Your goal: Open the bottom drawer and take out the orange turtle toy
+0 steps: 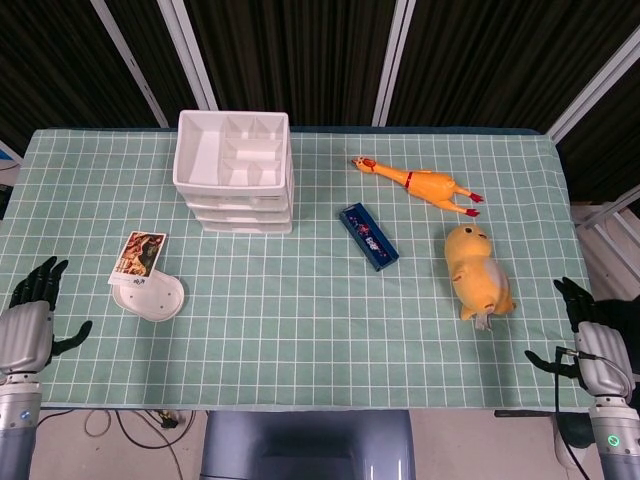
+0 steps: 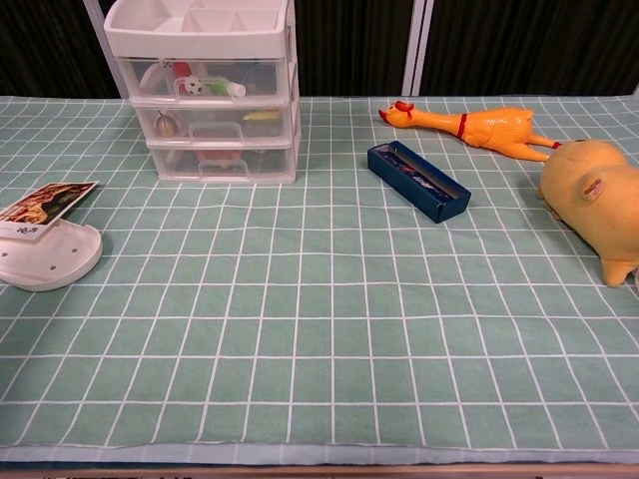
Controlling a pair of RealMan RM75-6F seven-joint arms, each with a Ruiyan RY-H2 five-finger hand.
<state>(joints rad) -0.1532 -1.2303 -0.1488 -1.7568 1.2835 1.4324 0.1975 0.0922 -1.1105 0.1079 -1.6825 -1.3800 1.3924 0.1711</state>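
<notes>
Left hand (image 1: 27,325) hovered at the near left table edge, fingers spread, holding nothing. Right hand (image 1: 590,345) sat at the near right edge, fingers also apart and empty. Neither showed in the chest view.

Landmark: drawer unit (image 2: 205,85), far left of the green checked cloth (image 2: 329,329). Both hands were well apart from it, the left one nearer. A white round dish (image 2: 45,257) with a picture card (image 2: 45,208) leaning on it lay nearer than the unit and to its left, close to the left hand. A yellow plush toy (image 2: 594,200) lay well right of the unit, nearest the right hand. A blue box (image 2: 417,181) lay right of the unit, slightly nearer. A rubber chicken (image 2: 469,127) lay further right, about level with the unit.

Bottom drawer (image 2: 222,159) was closed. Something orange-red showed through its clear front; cannot tell if that was the turtle toy. Upper drawers closed too, small items inside.
</notes>
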